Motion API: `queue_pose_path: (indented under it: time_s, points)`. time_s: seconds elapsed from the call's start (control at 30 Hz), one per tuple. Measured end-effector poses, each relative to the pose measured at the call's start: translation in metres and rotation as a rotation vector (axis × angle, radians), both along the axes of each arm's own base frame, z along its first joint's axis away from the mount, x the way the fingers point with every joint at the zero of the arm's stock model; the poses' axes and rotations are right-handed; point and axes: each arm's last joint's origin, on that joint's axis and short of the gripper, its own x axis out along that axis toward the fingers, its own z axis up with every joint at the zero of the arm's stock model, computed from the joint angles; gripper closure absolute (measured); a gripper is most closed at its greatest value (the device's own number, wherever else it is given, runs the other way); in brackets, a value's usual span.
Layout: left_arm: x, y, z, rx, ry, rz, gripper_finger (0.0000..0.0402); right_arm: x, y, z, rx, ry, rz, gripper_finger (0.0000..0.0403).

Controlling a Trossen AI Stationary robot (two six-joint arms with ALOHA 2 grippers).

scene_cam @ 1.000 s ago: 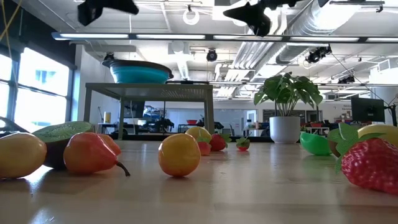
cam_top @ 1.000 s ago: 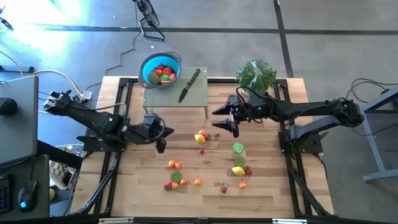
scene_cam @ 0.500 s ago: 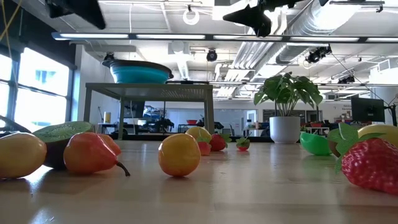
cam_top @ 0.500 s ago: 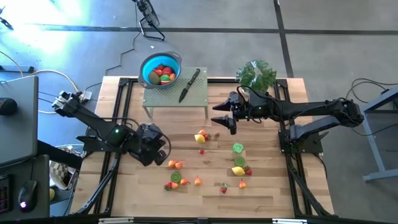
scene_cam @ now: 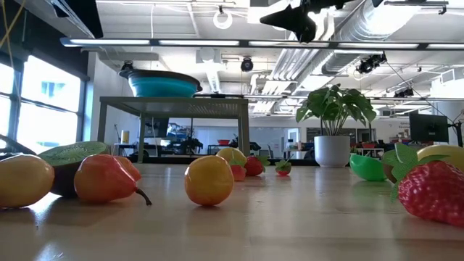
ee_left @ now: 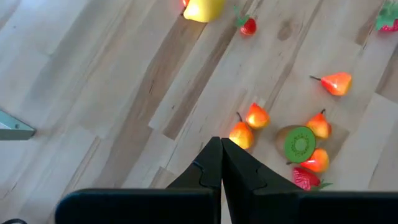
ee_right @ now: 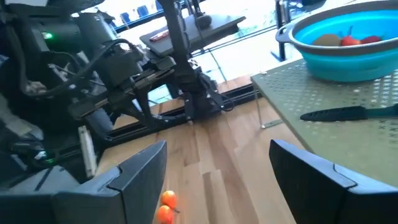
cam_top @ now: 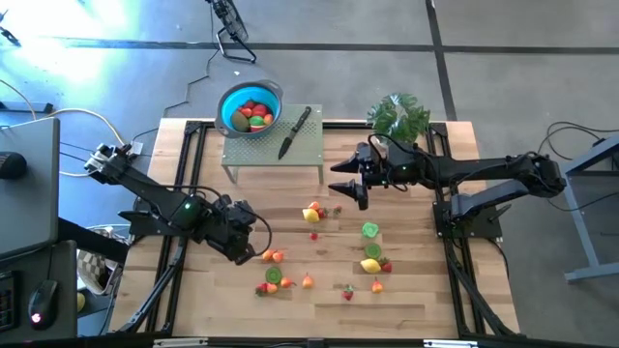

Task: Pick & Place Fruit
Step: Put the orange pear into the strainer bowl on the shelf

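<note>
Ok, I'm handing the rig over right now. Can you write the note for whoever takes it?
Left gripper: shut, empty, well above the table beside two orange fruit.
Right gripper: open, empty, hovering near the small stand.
Done: several fruit sit in the blue bowl on the stand, next to the knife.
Left: loose fruit scattered over the wooden table must go in the bowl.

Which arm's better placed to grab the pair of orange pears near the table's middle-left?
Left, probably. The left gripper hangs right beside the orange pears, though its fingers are shut and must open first. The right gripper is open but sits farther off, near the green stand.
</note>
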Motion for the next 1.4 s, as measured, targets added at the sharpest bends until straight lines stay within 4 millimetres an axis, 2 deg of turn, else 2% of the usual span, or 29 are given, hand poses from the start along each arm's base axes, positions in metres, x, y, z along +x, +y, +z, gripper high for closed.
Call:
queue_pose_path:
  time_s: [0.13,0.27,0.4,0.6,0.77,0.87,1.0,1.4]
  points:
    - [0.0,0.0,0.0,0.014,0.009,-0.032,0.0399,0.0,-0.002,0.0,0.011,0.0,-0.056,0.0127]
    - [-0.001,-0.001,-0.001,-0.009,0.048,-0.087,0.0363,0.0,-0.002,0.0,0.058,-0.003,-0.084,0.0127]
    - [-0.002,-0.002,-0.001,-0.037,0.065,-0.103,0.0287,0.0,-0.002,0.0,0.061,-0.004,-0.084,0.0127]
    - [0.0,-0.003,-0.002,-0.047,0.069,-0.126,0.0147,0.0,-0.002,0.0,0.062,-0.003,-0.075,0.0127]
    - [0.006,-0.006,0.001,-0.048,0.0,-0.157,0.0074,0.0,-0.002,0.0,0.063,-0.003,-0.073,0.0127]
    - [0.006,-0.006,0.001,-0.041,-0.016,-0.129,0.0057,0.0,-0.002,0.0,0.063,-0.003,-0.072,0.0127]
    - [0.011,-0.008,-0.004,-0.034,0.002,-0.115,0.0057,0.0,-0.002,0.0,0.056,-0.003,-0.071,0.0127]
    - [0.038,-0.024,-0.046,0.012,0.168,-0.131,0.0066,0.0,-0.002,-0.001,0.055,0.004,-0.071,0.0127]
